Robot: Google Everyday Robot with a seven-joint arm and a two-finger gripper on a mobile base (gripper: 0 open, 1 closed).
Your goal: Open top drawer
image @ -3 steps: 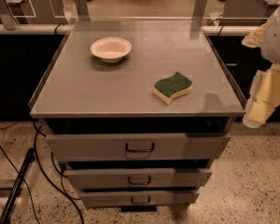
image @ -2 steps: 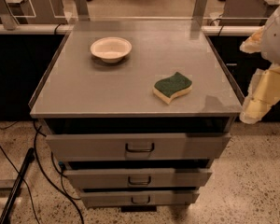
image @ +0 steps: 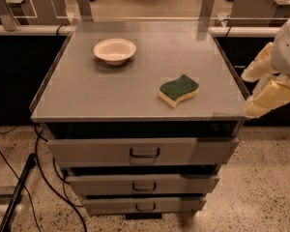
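The top drawer (image: 87, 151) is the widest of three gray drawers under the gray counter, with a small dark bail handle (image: 144, 153) at its centre. Its front is flush with a dark gap above it. My gripper (image: 255, 93) hangs at the right edge of the view, beside the counter's front right corner, well above and to the right of the handle. Its pale yellow fingers (image: 268, 98) point down and to the left.
A white bowl (image: 114, 50) and a green-and-yellow sponge (image: 179, 90) lie on the counter top (image: 77, 91). Two narrower drawers (image: 106, 184) sit below the top one. Black cables (image: 43, 173) and a dark pole (image: 14, 197) lie on the speckled floor at left.
My gripper has shifted slightly left and down, closer to the counter's front right corner. The drawers, bowl and sponge have not moved.
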